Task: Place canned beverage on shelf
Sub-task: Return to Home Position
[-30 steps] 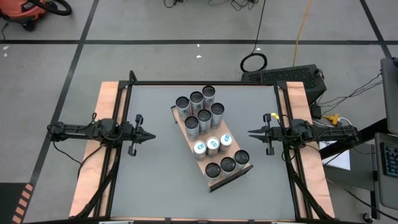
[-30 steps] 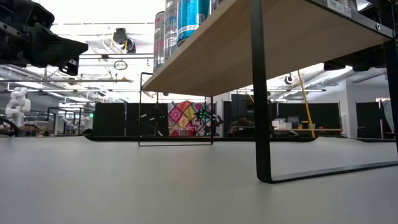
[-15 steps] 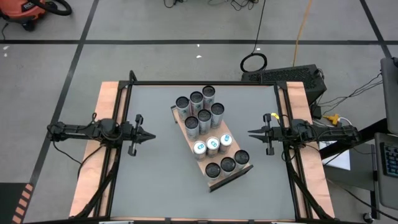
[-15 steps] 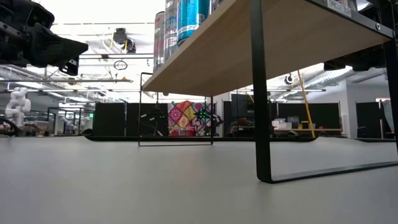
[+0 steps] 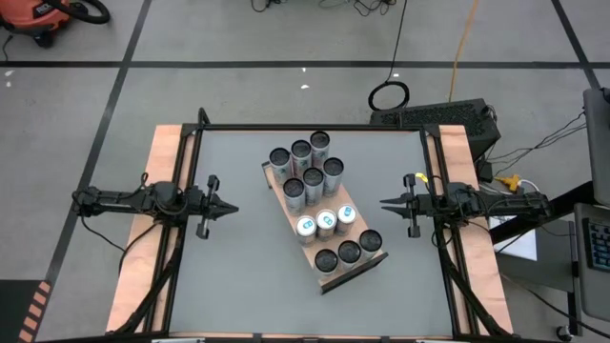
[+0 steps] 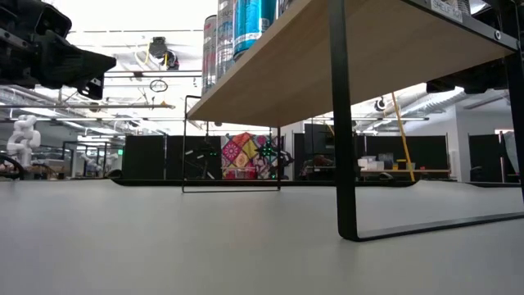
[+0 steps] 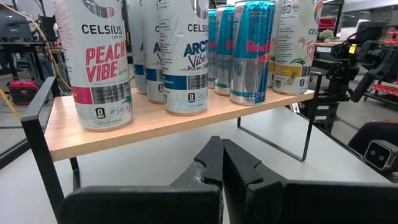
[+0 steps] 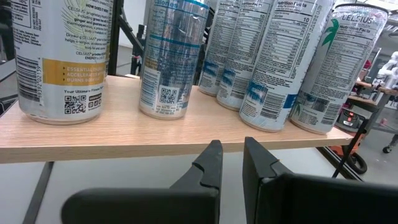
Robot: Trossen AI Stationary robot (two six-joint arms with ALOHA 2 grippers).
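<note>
Long light-brown wood-grain shelf (image 5: 325, 222) is set diagonally mid-table, loaded with tall slim beverage cans (image 5: 313, 188), apparently twelve. Left gripper (image 5: 232, 207) and right gripper (image 5: 385, 203) are held either side of it, fingers closed, empty.

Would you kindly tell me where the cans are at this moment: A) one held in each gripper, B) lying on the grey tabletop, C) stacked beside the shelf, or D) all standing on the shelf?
D: the high view shows every can upright on the shelf, both grippers empty.
</note>
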